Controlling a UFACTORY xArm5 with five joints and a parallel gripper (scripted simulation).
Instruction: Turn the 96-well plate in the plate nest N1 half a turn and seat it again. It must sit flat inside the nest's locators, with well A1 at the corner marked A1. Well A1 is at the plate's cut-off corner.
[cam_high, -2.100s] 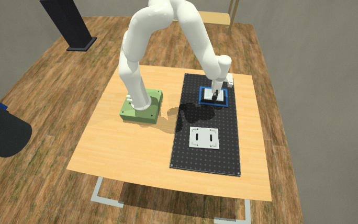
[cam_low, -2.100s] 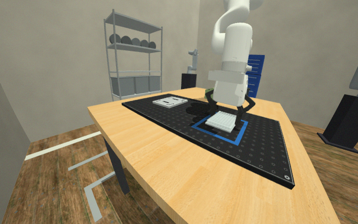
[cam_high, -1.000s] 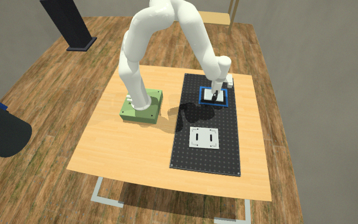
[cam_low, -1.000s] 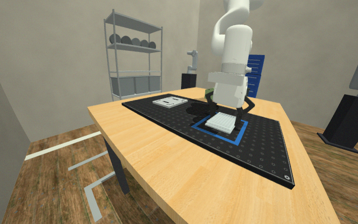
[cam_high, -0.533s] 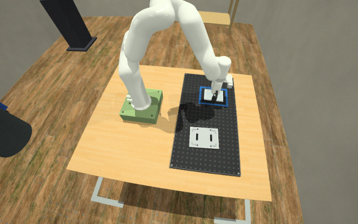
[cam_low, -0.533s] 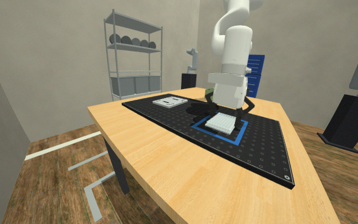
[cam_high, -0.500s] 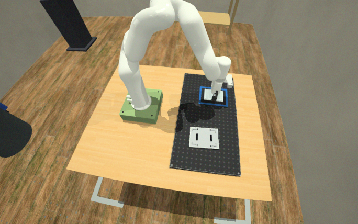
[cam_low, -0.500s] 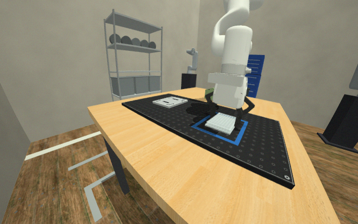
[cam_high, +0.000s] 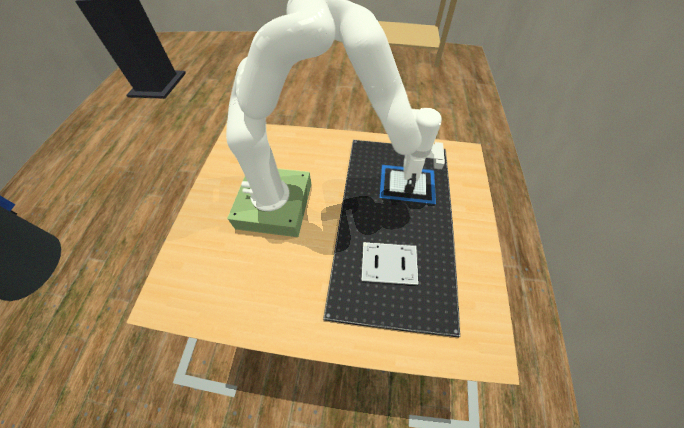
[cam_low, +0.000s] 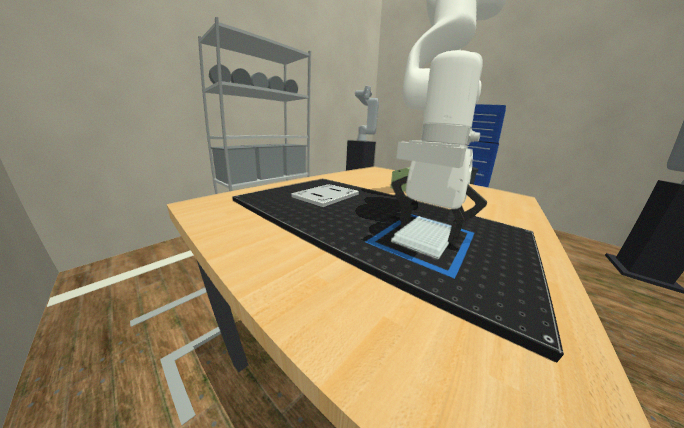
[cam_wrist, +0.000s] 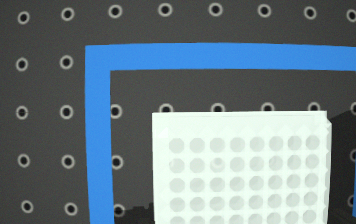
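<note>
Light wood table top (cam_high: 226, 282) (cam_low: 353, 328) is nearest in the exterior view, filling bottom centre. Black perforated board (cam_high: 433, 307) (cam_low: 504, 287) (cam_wrist: 42, 87) lies on it.

My pincer (cam_high: 410, 184) (cam_low: 429, 232) is down at the board, right of centre in both the top and exterior views. Fingers fully open, nothing gripped. They stand on either side of the pale, translucent 96-well plate (cam_high: 398, 181) (cam_low: 421, 236) (cam_wrist: 240, 175); can't tell if either one touches it.

Plate is lying flat on the board, inside a blue rectangular outline (cam_high: 382, 184) (cam_low: 463, 257) (cam_wrist: 97, 130). So it's out of the nest. Wrist view has it at lower centre-right, upper right corner looks clipped; lower corners out of frame.

White rectangular plate nest (cam_high: 389, 264) (cam_low: 325, 194), two dark slots and corner marks, sits well apart from the plate: below it in the top view, upper left of it in the exterior. Lettering too small to read, can't tell which corner says A1.

My white jointed arm (cam_high: 373, 60) (cam_low: 451, 90) stands on a green block (cam_high: 297, 201) (cam_low: 401, 174), left of the board in the top view.

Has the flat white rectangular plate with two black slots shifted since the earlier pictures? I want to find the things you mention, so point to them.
No, the white slotted plate (cam_high: 389, 272) (cam_low: 332, 194) lies at the same spot on the black perforated board (cam_high: 348, 302) (cam_low: 504, 297).
</note>
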